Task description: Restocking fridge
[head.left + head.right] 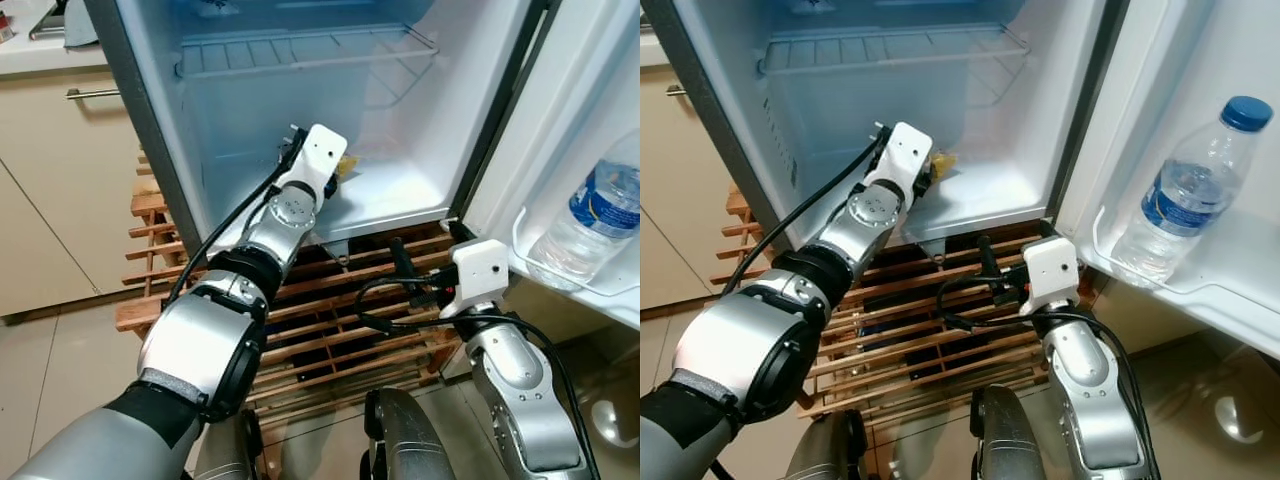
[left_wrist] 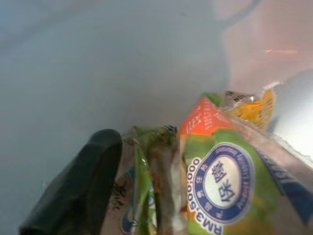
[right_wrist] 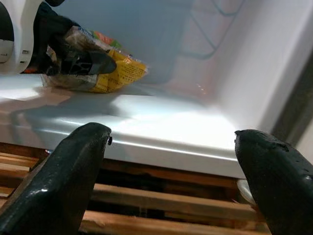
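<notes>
The small fridge (image 1: 400, 195) stands open on a wooden slat rack. My left gripper (image 3: 80, 58) reaches onto the fridge floor, shut on a crinkly yellow and green snack packet (image 3: 115, 73); the packet (image 2: 220, 181) fills the left wrist view beside one black finger (image 2: 78, 186). From the head only a yellow corner of the packet (image 1: 943, 160) shows past the left wrist (image 1: 320, 160). My right gripper (image 1: 400, 262) hangs open and empty just below the fridge's front edge. A water bottle (image 1: 1185, 190) stands in the door shelf on the right.
A wire shelf (image 1: 300, 50) crosses the upper fridge. The wooden slat rack (image 1: 330, 330) lies under the fridge. The open door (image 1: 1200, 130) is at the right, a cream cabinet with a metal handle (image 1: 95, 93) at the left. Tiled floor lies below.
</notes>
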Controlling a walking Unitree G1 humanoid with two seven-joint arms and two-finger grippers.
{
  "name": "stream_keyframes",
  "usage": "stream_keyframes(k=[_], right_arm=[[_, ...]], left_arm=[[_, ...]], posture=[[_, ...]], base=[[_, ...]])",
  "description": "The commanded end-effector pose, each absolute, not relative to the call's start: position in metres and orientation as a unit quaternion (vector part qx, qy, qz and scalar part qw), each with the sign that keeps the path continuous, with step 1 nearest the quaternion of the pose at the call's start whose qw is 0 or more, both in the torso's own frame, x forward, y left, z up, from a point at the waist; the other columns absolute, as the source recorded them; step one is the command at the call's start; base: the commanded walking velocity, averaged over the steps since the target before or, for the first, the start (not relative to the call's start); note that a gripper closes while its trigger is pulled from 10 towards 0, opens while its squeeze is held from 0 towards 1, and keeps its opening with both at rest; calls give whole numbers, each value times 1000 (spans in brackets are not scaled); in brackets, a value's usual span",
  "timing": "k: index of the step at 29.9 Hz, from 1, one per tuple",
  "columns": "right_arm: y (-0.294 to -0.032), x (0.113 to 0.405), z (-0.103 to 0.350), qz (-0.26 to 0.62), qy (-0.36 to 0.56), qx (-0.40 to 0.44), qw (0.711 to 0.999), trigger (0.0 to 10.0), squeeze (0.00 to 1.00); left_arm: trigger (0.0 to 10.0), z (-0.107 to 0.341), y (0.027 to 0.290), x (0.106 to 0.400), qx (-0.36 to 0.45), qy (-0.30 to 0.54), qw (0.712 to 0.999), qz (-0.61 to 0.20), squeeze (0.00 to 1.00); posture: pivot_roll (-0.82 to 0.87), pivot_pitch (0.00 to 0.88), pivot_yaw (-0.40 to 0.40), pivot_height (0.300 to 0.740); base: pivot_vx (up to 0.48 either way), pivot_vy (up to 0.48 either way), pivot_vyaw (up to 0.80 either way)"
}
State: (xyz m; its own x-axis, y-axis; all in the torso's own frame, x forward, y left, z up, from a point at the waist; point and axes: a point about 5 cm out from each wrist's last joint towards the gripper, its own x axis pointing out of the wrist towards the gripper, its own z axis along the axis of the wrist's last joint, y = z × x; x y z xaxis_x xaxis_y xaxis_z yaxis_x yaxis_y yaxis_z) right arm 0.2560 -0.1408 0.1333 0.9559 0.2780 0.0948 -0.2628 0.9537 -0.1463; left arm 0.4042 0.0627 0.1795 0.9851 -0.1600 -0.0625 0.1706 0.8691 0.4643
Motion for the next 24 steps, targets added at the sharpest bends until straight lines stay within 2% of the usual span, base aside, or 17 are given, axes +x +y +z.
stream_keyframes(k=[1, 5, 6, 8, 17, 21, 24], right_arm=[[-142, 259, 136, 137, -60, -63, 987, 10000, 0], [-143, 259, 137, 137, -60, -58, 987, 10000, 0], [-145, 258, 135, 134, -55, -55, 988, 10000, 0], [-146, 258, 135, 132, -52, -51, 989, 10000, 0], [-151, 261, 134, 115, -42, -44, 991, 10000, 0], [-150, 262, 133, 118, -38, -40, 992, 10000, 0], [-150, 263, 132, 122, -40, -36, 991, 10000, 0]], left_arm=[[10000, 195, 61, 408, 253, -19, 964, -81, 1000], [10000, 194, 58, 407, 238, -15, 967, -91, 1000], [10000, 193, 55, 406, 202, -1, 974, -102, 1000], [10000, 194, 53, 406, 195, -3, 975, -105, 1000], [10000, 228, 23, 399, 188, -107, 963, -161, 1000], [10000, 243, 19, 391, 182, -166, 951, -187, 1000], [10000, 239, 19, 384, 177, -165, 945, -218, 1000]], posture=[[-215, 0, 5, 624], [-213, 0, 4, 624], [-211, 0, 3, 624], [-209, 0, 2, 624], [-194, 0, -6, 624], [-189, 0, -6, 624], [-181, 0, -3, 624]], base=[[0, 0, 0], [0, 0, 0], [0, 0, 0], [0, 0, 0], [0, 0, 0], [0, 0, 0], [0, 0, -146]])
